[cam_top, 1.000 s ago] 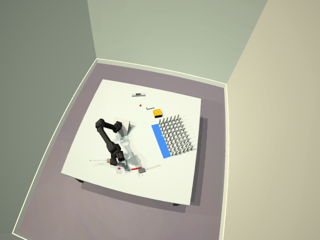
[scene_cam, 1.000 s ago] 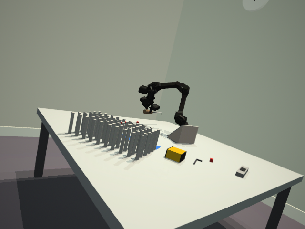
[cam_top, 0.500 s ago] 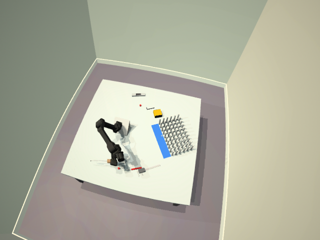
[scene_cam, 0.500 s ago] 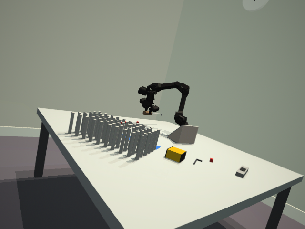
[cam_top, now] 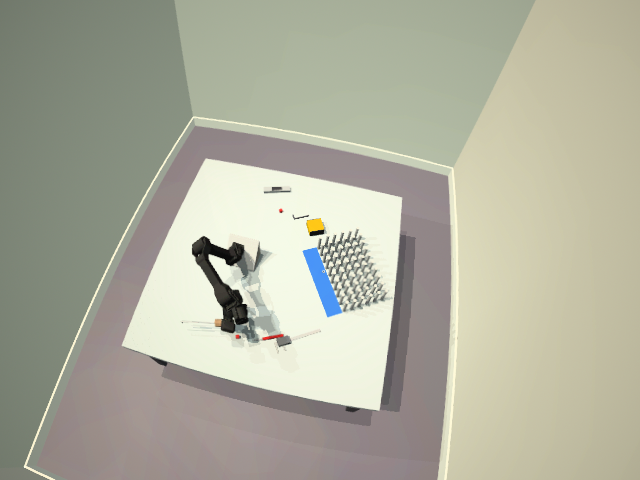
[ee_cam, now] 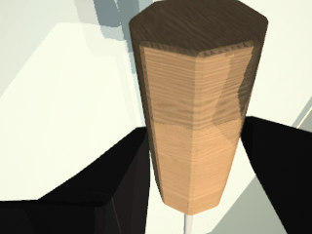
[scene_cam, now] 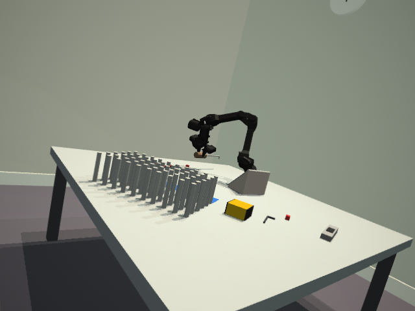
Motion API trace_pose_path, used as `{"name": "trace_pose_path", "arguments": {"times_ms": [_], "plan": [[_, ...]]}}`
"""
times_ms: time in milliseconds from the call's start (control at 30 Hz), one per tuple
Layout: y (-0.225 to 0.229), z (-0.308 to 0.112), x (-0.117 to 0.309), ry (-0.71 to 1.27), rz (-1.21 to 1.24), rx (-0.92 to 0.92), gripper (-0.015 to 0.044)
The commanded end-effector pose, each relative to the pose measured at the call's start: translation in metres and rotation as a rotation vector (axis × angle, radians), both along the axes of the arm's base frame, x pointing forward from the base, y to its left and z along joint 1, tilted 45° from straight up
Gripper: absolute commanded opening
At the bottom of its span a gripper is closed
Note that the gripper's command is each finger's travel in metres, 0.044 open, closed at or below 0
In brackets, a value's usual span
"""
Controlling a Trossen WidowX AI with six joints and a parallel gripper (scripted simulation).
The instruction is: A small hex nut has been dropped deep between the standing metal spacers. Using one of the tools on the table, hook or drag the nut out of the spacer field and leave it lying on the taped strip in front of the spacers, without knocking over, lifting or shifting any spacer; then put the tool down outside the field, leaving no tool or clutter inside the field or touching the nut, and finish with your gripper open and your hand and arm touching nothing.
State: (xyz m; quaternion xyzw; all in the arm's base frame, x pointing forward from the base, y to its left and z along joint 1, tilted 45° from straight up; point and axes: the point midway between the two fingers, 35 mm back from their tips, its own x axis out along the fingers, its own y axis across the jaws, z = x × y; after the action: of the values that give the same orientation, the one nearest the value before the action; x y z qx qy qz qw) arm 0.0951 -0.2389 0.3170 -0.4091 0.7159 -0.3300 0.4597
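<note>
My gripper point(cam_top: 222, 324) point(scene_cam: 201, 154) point(ee_cam: 194, 132) is shut on the wooden handle point(scene_cam: 198, 155) point(ee_cam: 195, 93) of a hook tool, held above the table on the far side of the strip from the spacers. Its thin metal rod point(cam_top: 199, 322) point(scene_cam: 211, 156) point(ee_cam: 188, 224) points away from the spacers and ends in a small bent tip. The grey spacers point(scene_cam: 190, 201) stand upright in a dense field. The blue taped strip point(cam_top: 321, 289) point(scene_cam: 214, 199) runs along their front. A tiny ring, seemingly the nut point(cam_top: 323, 271), shows on the strip near its spacer-side edge.
A red-handled tool point(cam_top: 272, 337) with a grey block lies near the gripper, beside a red cube point(cam_top: 237, 336) point(scene_cam: 187, 166). A yellow box point(cam_top: 315, 226) point(scene_cam: 238, 208) stands beside the field. A hex key point(cam_top: 300, 217), another red cube point(cam_top: 280, 210) point(scene_cam: 287, 217) and a grey device point(cam_top: 277, 190) point(scene_cam: 329, 233) lie beyond.
</note>
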Motion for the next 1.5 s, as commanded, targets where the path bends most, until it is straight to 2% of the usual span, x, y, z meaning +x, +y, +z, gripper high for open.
{"name": "trace_pose_path", "arguments": {"times_ms": [0, 1467], "plan": [[-0.003, -0.004, 0.0, 0.009, 0.0, 0.005, 0.0], [-0.025, -0.025, 0.0, 0.01, 0.004, -0.003, 0.0]]}}
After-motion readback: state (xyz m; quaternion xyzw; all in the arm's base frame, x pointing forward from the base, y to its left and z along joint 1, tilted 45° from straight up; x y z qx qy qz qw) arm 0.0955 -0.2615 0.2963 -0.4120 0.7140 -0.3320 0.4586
